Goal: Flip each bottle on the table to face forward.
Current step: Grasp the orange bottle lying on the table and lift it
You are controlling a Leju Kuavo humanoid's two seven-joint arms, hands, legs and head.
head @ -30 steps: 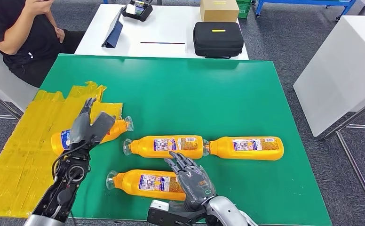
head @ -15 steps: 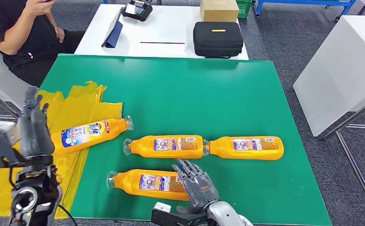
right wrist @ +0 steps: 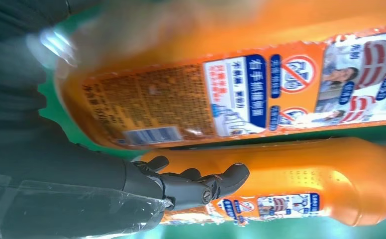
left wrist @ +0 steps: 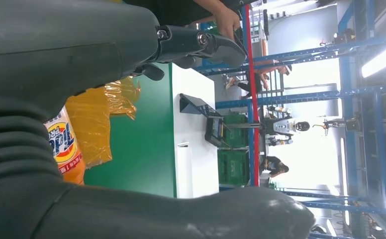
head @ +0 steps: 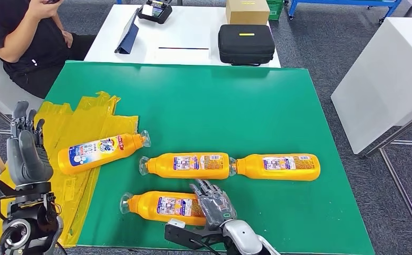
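Four orange bottles lie on the green mat (head: 204, 106). The left bottle (head: 97, 152) shows its blue and white front label and rests partly on yellow plastic; its label (left wrist: 64, 144) also appears in the left wrist view. The middle bottle (head: 188, 165), right bottle (head: 278, 167) and near bottle (head: 161, 205) show their back labels. My right hand (head: 214, 204) lies on the near bottle's base end, its fingers (right wrist: 196, 184) stretched out beside that bottle (right wrist: 231, 94), not wrapped around it. My left hand (head: 26, 154) is raised beyond the mat's left edge, fingers apart, holding nothing.
A crumpled yellow plastic sheet (head: 60, 122) covers the mat's left side. A person (head: 23, 32) sits at the back left. Behind the mat a white table holds a black case (head: 246, 44), a cardboard box (head: 247, 10) and a tablet (head: 128, 37). Another white table (head: 389, 74) stands at right.
My left hand has moved away from the left bottle and swung out past the mat's left edge; that bottle now lies front label up. My right hand has moved slightly down.
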